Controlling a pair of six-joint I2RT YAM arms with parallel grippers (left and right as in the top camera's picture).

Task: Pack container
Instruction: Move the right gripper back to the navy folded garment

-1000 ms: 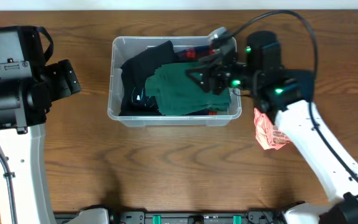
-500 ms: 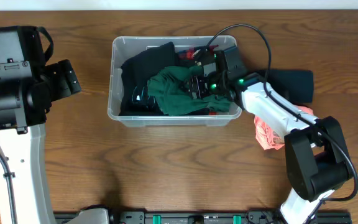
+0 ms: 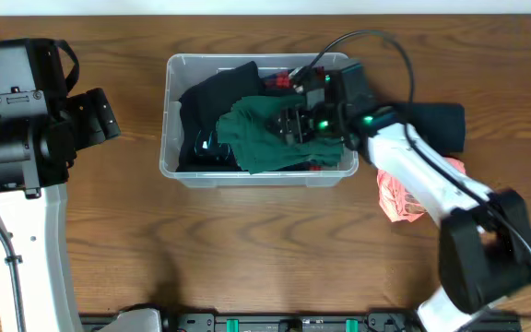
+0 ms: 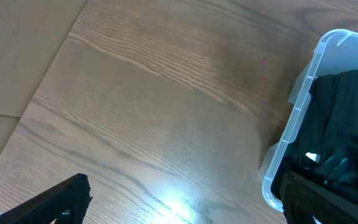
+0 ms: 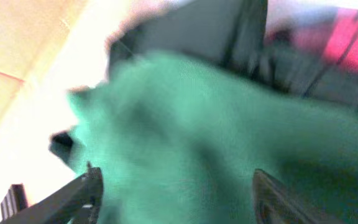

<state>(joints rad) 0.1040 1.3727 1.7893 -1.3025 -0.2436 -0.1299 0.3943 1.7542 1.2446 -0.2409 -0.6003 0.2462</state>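
The clear plastic container (image 3: 168, 138) sits on the wooden table (image 3: 247, 249) toward the far edge, between my two arms. My right gripper (image 3: 290, 122) reaches into it from the right side, low over a rumpled green garment (image 3: 252, 143) that lies on top of the pile. In the right wrist view, which is blurred, my right fingers (image 5: 87, 194) stand wide apart with the green cloth filling the space beyond them; those jaws are spread and pinch nothing. A black garment (image 3: 212, 97) fills the left part of the bin, and a bit of red garment (image 3: 282, 79) shows at the far wall. On the table just right of the container lies a dark folded garment (image 3: 439, 124), and nearer the front a pink cloth (image 3: 396, 195), partly under my right arm. My left gripper (image 3: 107, 115) hangs over bare wood well left of the bin; its fingers (image 4: 64, 198) are parted wide and empty, with the container's rolled rim off to their right.
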